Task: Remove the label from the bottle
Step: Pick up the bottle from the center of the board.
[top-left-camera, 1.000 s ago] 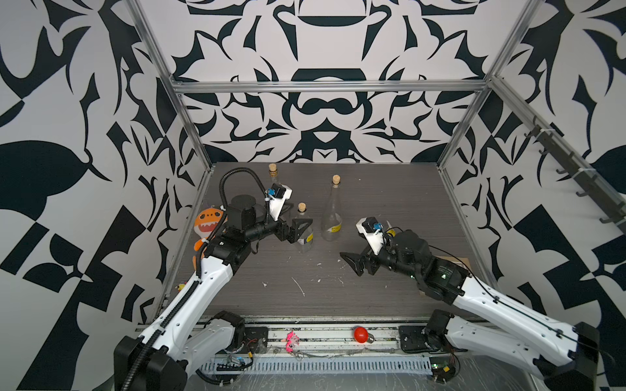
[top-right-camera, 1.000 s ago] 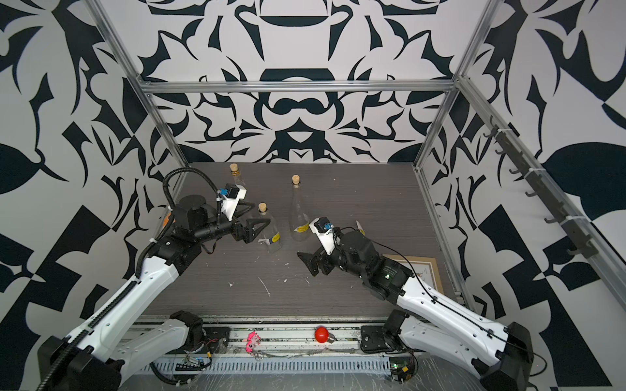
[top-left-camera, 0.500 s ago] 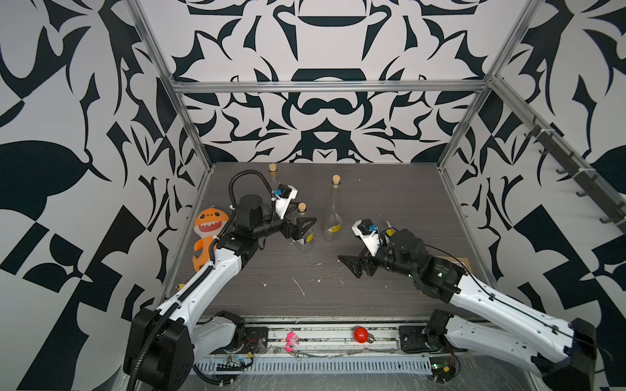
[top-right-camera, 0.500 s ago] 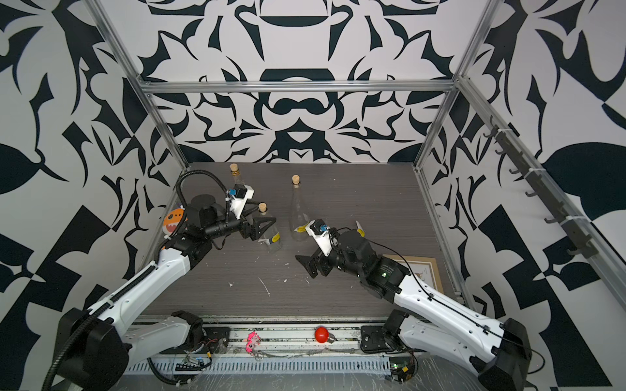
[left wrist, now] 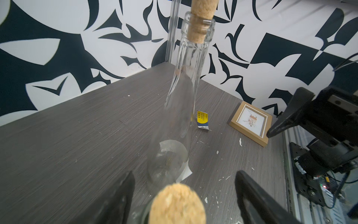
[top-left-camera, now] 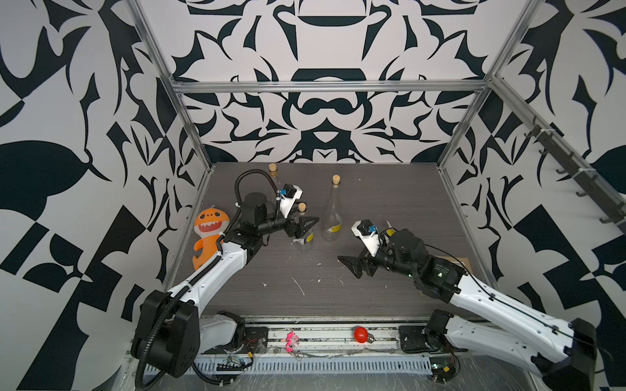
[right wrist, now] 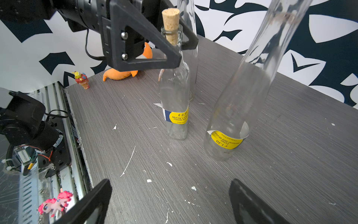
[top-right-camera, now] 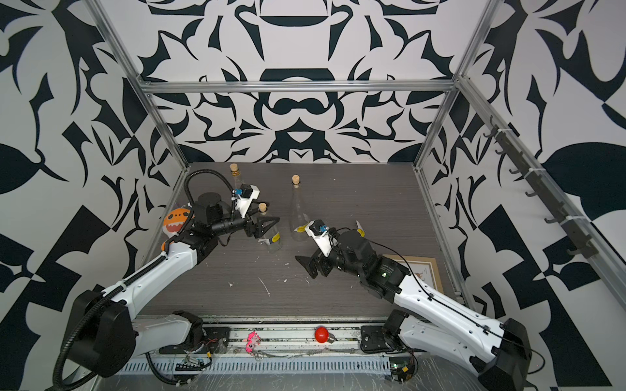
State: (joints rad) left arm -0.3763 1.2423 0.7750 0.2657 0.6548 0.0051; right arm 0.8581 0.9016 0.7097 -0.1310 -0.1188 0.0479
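Note:
A small clear corked bottle (top-left-camera: 304, 241) (top-right-camera: 273, 241) (right wrist: 175, 93) stands upright at centre left, with a yellow and blue label (right wrist: 179, 116) low on its body. My left gripper (top-left-camera: 310, 222) (top-right-camera: 271, 223) (right wrist: 187, 52) (left wrist: 185, 172) is open, one finger on each side of the bottle's neck just below the cork (left wrist: 177, 203), with gaps showing. My right gripper (top-left-camera: 349, 267) (top-right-camera: 305, 267) (right wrist: 170, 182) hangs wide open and empty above the table, on the near side of the bottles. A taller corked bottle (top-left-camera: 332, 216) (right wrist: 242, 93) with a yellow label (right wrist: 226, 140) stands to the right.
Another corked bottle (top-left-camera: 273, 172) stands at the back left. An orange plush toy (top-left-camera: 208, 233) lies by the left wall, and a picture frame (top-right-camera: 420, 270) lies at the right. A loose yellow label (left wrist: 202, 119) and paper scraps lie on the table (top-left-camera: 389, 189).
My left arm has reached forward to the small bottle; its fingers now straddle the neck and have narrowed. The right gripper has shifted slightly left, still open.

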